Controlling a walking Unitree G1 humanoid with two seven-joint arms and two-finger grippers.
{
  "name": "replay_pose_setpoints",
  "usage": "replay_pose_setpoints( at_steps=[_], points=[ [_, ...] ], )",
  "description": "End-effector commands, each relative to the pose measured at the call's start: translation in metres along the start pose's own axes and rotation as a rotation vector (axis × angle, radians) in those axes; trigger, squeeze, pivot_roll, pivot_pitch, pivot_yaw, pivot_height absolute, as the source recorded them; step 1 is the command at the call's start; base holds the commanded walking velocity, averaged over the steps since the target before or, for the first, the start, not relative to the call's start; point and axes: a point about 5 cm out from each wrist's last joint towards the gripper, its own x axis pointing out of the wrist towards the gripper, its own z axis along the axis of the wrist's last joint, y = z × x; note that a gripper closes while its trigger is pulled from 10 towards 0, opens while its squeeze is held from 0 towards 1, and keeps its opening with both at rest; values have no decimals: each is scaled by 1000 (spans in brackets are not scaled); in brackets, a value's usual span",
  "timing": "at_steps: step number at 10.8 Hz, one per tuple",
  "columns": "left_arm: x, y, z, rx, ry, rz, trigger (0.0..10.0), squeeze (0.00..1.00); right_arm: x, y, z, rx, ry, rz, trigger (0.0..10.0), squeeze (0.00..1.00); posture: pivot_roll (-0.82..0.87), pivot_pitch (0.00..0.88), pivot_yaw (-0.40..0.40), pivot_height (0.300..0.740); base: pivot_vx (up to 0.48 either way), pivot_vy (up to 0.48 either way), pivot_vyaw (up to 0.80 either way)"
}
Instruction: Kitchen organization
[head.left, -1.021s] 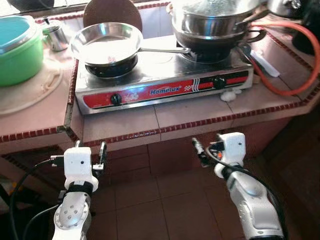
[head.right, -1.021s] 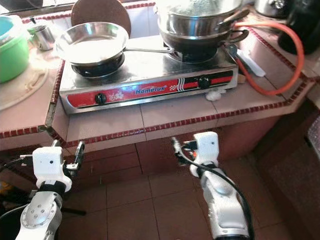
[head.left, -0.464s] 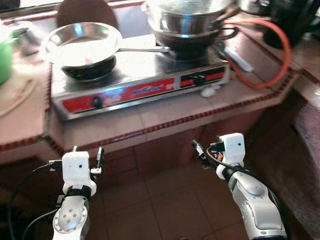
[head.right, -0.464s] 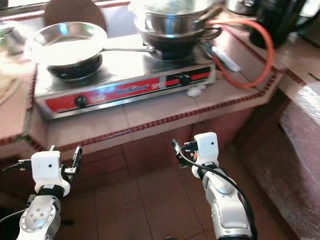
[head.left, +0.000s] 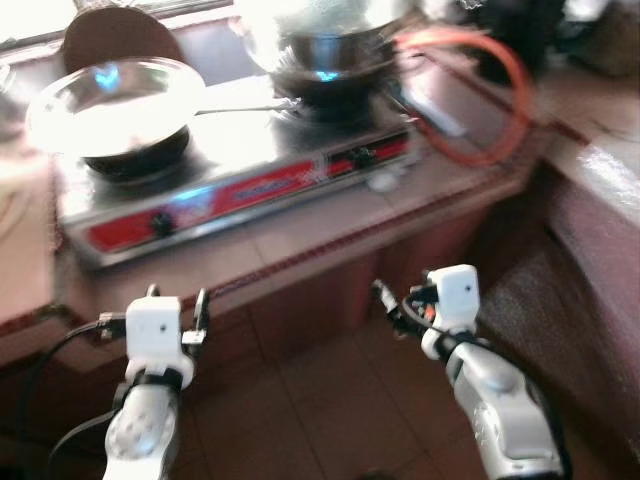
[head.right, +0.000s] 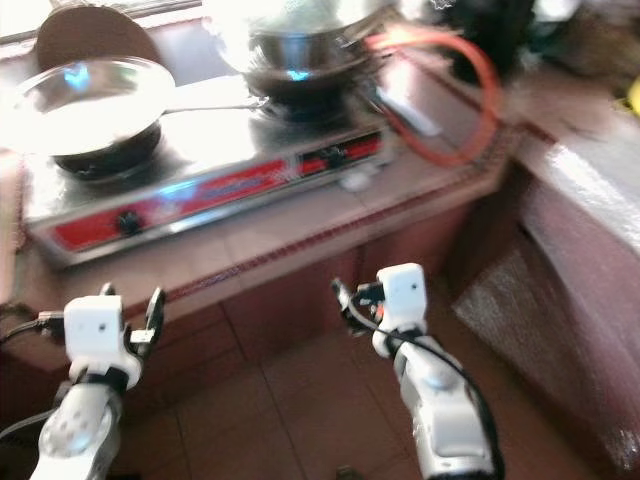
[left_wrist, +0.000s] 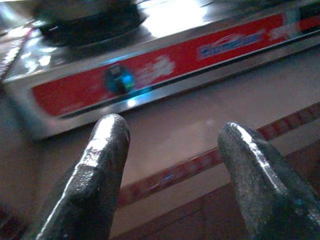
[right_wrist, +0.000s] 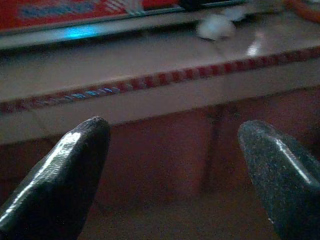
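Two-burner gas stove (head.left: 240, 175) with a red front panel, standing on the tiled table (head.left: 330, 235) toward its back edge; the head views are motion-blurred. A shiny empty frying pan (head.left: 105, 100) sits on the stove's left burner, its long handle pointing toward the right burner, where stacked steel pots (head.left: 325, 45) rest on a dark pan. An orange gas hose (head.left: 490, 110) loops over the table surface just right of the stove, near the right edge, and a small white crumpled object (head.left: 383, 181) (its nature cannot be told) lies on the tiles touching or just beside the stove's front right corner. A round brown board (head.left: 115, 35) leans upright behind the frying pan.

Left end effector (head.left: 177, 303): held at table-top height just in front of the table's front edge, over the tiled floor (head.left: 330, 400), fingers (left_wrist: 95, 170) apart and holding nothing, pointed at the stove's left knob (left_wrist: 118, 79). Right end effector (head.left: 390, 310): likewise at table-top height in front of the table, fingers (right_wrist: 65, 165) spread wide and empty, facing the red-trimmed front edge.
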Motion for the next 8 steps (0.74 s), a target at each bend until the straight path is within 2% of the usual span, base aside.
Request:
replay_pose_setpoints(
  at_steps=[1, 8],
  points=[
    [-2, 5, -5, 9, 19, 7, 10000, 0, 1, 2, 4, 8, -19, -3, 10000, 0, -102, 136, 59, 740, 0, 0, -800],
    [1, 1, -5, -5, 17, -21, 10000, 0, 6, 3, 9, -4, -37, 1, 10000, 0, -104, 136, 57, 740, 0, 0, -800]
  ],
)
